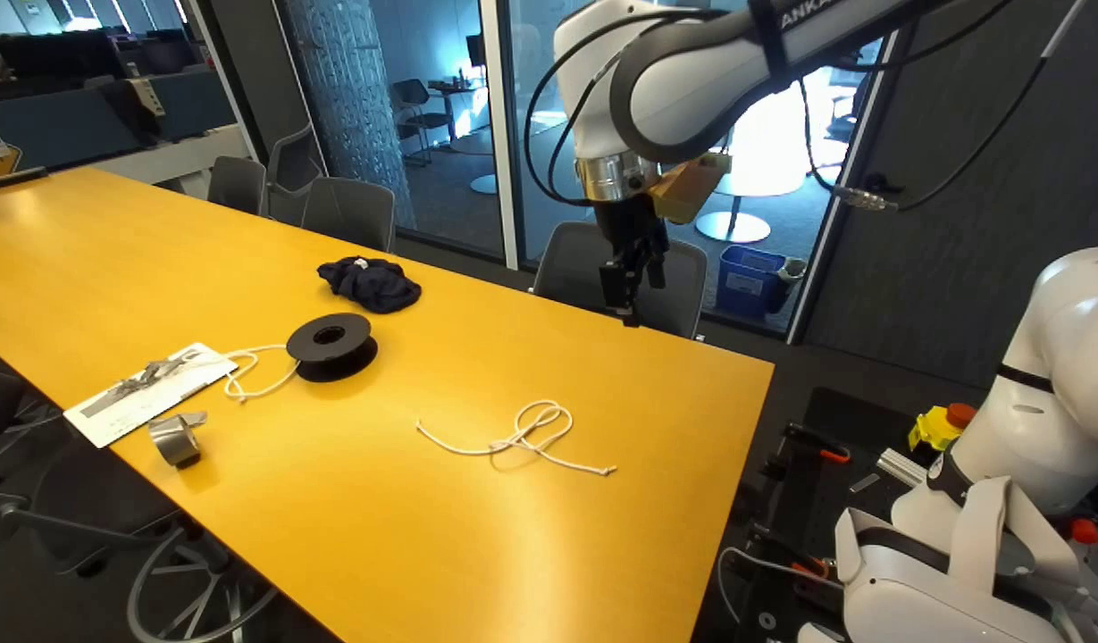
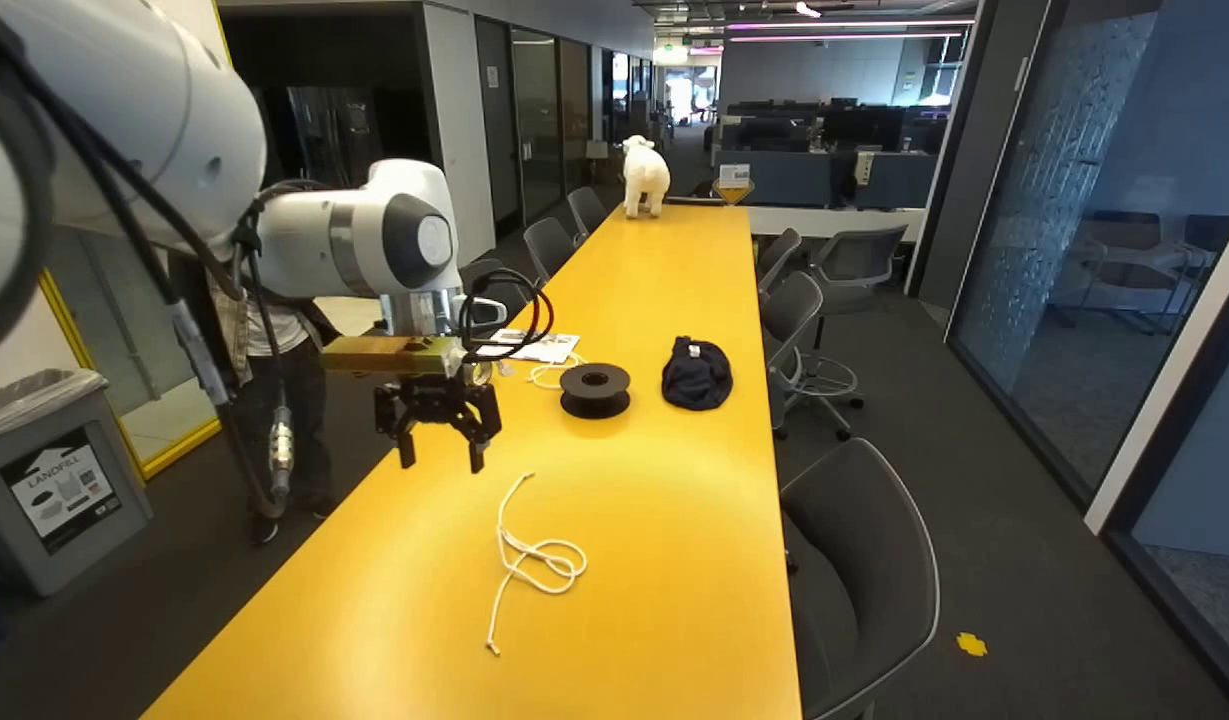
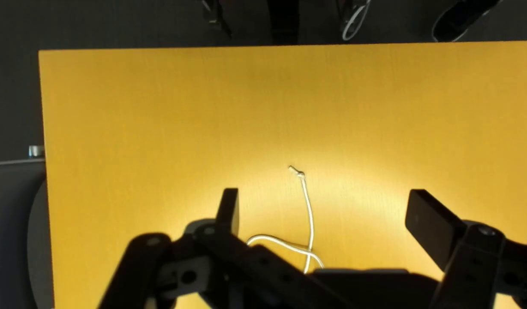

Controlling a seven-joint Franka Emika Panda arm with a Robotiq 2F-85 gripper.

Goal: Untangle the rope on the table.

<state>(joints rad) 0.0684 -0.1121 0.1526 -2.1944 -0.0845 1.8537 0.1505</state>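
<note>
The white rope lies on the yellow table with loops crossing near its middle and two free ends pointing apart. It also shows in an exterior view. One end has a small knot, seen in the wrist view, where the rope runs under the gripper body and its looped part is mostly hidden. My black gripper is open and empty, pointing down, well above the table. It also shows in an exterior view. In the wrist view the open fingers stand wide apart, with the rope below between them.
A black spool with white cord stands farther along the table. Near it are dark cloth, a white sheet and a grey tape roll. Chairs line the table. The table's end edge shows in the wrist view.
</note>
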